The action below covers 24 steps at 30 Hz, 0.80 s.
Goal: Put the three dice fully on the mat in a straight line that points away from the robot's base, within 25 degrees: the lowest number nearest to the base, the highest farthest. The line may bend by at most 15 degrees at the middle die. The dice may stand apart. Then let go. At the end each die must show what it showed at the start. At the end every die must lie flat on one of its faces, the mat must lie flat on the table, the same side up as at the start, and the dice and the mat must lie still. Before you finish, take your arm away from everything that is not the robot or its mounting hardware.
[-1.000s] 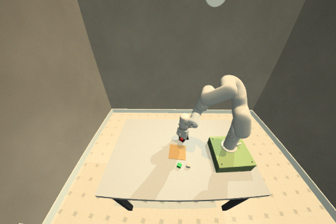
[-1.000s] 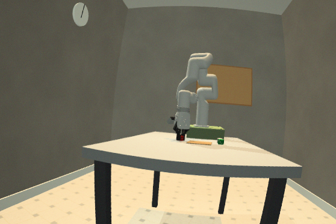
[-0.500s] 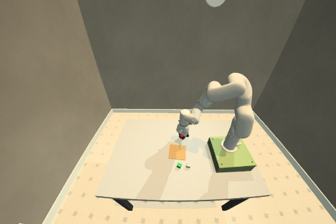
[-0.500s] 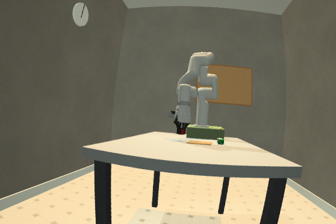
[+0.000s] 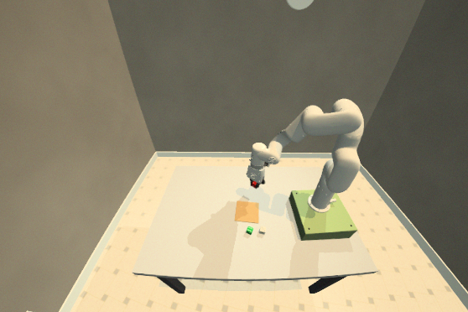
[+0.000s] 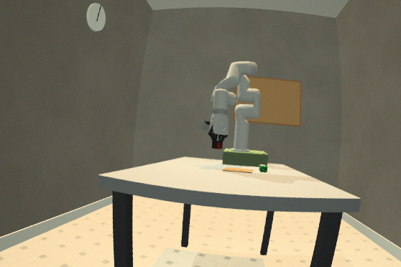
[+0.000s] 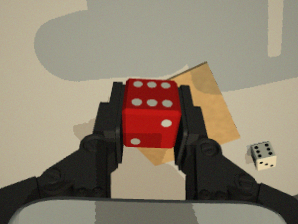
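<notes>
My gripper is shut on a red die and holds it high above the table, over the far side of the orange mat. In the wrist view the die's upper face shows six pips. A green die lies on the table just in front of the mat's near edge. A white die lies right of the green one, also off the mat.
The arm's green base block stands on the table right of the mat. The table top stretches wide to the left and front.
</notes>
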Tool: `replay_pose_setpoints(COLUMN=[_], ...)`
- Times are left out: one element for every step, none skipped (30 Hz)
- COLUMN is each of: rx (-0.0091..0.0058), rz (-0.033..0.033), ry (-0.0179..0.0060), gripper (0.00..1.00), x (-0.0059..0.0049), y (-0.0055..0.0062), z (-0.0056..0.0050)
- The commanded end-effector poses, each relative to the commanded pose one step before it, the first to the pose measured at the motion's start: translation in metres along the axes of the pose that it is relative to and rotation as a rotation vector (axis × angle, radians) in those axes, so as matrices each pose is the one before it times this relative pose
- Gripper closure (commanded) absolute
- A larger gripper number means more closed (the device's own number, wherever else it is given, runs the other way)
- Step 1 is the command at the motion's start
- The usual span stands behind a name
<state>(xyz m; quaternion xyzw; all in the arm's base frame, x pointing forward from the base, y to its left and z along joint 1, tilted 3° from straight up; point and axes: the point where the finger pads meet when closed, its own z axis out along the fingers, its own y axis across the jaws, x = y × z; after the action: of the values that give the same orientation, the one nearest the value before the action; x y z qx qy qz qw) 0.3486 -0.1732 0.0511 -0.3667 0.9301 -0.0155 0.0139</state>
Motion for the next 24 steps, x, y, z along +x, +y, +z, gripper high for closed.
replay_pose_setpoints(rx=[0.00371, 0.00000, 0.00000, 0.00000, 0.00000, -0.00004, -0.00022, -0.00039, -0.00018, -0.00011, -0.00010, -0.00013, -0.00007, -0.00003, -0.00003, 0.00001, 0.00000, 0.00000, 0.00000, 0.00011, 0.00009, 0.00002, 0.00000, 0.00000], rz=[0.00001, 0.00000, 0.00000, 0.00000, 0.00000, -0.00778, -0.04378, -0.09007, -0.05122, -0.03626, -0.03860, -0.06318, -0.04885, -0.02740, -0.07091, -0.04826, 0.00000, 0.00000, -0.00689, -0.09007, -0.04378, -0.00778, 0.00000, 0.00000], ry=[-0.00140, 0.00000, 0.00000, 0.00000, 0.00000, -0.00016, -0.00093, -0.00193, -0.00111, -0.00079, -0.00084, -0.00139, -0.00108, -0.00061, -0.00157, -0.00107, 0.00000, 0.00000, -0.00015, -0.00201, -0.00098, -0.00017, 0.00000, 0.00000], gripper=[0.73, 0.73, 0.73, 0.73, 0.73, 0.73, 0.73, 0.73, 0.73, 0.73, 0.73, 0.73, 0.73, 0.73, 0.73, 0.73, 0.73, 0.73, 0.73, 0.73, 0.73, 0.73, 0.73, 0.73], x=[-0.00052, 0.00000, 0.00000, 0.00000, 0.00000, -0.00125, -0.00701, -0.01443, -0.00841, -0.00602, -0.00644, -0.01056, -0.00825, -0.00467, -0.01204, -0.00827, 0.00000, 0.00000, -0.00119, -0.01541, -0.00756, -0.00135, 0.00000, 0.00000], y=[-0.00140, 0.00000, 0.00000, 0.00000, 0.00000, 0.00076, 0.00428, 0.00861, 0.00441, 0.00293, 0.00300, 0.00474, 0.00336, 0.00174, 0.00444, 0.00267, 0.00000, 0.00000, 0.00034, 0.00468, 0.00183, 0.00028, 0.00000, 0.00000], z=[-0.00132, 0.00000, 0.00000, 0.00000, 0.00000, -0.00008, -0.00043, -0.00087, -0.00048, -0.00033, -0.00034, -0.00055, -0.00041, -0.00023, -0.00057, -0.00038, 0.00000, 0.00000, -0.00005, -0.00068, -0.00031, -0.00005, 0.00000, 0.00000])
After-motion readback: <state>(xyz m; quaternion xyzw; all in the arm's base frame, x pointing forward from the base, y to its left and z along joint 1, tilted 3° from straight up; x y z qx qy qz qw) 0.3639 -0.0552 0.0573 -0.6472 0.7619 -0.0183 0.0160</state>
